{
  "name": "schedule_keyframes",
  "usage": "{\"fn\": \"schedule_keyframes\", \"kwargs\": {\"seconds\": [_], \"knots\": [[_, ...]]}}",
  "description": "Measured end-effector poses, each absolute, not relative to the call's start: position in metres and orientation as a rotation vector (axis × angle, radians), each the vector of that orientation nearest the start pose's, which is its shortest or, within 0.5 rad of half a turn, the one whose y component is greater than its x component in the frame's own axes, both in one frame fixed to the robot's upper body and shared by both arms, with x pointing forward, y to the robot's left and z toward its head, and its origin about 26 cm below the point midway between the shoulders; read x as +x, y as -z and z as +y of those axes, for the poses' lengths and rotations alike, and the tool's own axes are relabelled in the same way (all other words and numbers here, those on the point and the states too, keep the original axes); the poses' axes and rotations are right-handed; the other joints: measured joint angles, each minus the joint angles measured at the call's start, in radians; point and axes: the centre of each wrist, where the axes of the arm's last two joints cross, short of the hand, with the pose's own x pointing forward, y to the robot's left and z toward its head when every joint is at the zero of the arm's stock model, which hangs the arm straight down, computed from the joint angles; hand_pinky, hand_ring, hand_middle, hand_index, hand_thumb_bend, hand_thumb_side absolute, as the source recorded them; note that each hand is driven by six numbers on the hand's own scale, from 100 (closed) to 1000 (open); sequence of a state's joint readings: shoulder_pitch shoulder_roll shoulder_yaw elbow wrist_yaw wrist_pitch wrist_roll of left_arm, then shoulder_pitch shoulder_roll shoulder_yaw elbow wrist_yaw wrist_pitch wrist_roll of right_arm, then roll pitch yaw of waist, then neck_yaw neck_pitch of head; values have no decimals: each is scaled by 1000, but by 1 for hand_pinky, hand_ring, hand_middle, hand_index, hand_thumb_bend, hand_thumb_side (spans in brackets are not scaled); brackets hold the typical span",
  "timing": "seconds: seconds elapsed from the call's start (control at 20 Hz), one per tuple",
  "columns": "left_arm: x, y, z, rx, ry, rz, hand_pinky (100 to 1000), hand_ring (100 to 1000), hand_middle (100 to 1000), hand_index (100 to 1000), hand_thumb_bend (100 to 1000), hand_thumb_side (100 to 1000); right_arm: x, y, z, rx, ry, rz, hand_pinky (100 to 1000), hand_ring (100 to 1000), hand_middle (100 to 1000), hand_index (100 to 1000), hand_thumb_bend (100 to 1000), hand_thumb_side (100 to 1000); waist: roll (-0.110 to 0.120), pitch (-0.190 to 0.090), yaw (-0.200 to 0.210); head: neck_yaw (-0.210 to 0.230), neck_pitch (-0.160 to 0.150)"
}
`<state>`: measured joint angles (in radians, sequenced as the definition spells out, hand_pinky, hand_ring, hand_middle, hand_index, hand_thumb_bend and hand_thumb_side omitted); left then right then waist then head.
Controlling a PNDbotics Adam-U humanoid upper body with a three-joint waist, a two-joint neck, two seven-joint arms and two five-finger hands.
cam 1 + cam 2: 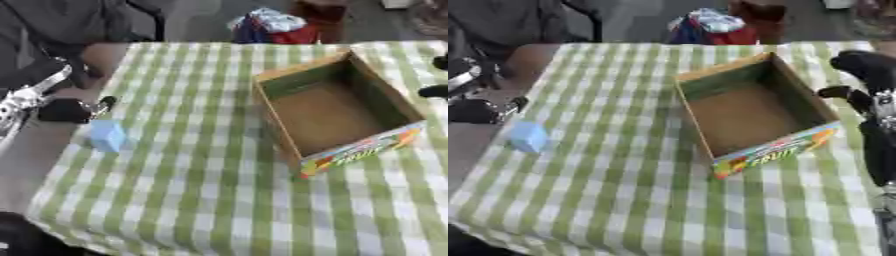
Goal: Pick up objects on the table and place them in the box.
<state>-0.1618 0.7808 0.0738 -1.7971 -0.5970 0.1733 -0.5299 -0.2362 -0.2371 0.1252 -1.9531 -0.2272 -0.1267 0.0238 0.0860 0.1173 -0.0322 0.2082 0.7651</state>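
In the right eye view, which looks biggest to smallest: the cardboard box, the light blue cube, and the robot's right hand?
1. The cardboard box, clearly largest.
2. The right hand, partly cut off by the picture's edge, so its rank is unsure.
3. The light blue cube, smallest.

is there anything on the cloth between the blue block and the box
Nothing visible. The blue block sits near the table's left edge below the left hand, and only bare checked cloth lies between it and the open, empty box.
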Motion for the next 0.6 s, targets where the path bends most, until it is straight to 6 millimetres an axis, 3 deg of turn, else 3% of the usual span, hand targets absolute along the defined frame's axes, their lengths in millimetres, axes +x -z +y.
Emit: {"fn": "schedule_keyframes", "kwargs": {"seconds": [0.6], "knots": [[328,-180,416,743,1319,-1011,774,759,791,857,351,441,296,-154,-223,285,-271,-2234,609,822,723,721,100,550,3,-4,-8,1,0]]}}
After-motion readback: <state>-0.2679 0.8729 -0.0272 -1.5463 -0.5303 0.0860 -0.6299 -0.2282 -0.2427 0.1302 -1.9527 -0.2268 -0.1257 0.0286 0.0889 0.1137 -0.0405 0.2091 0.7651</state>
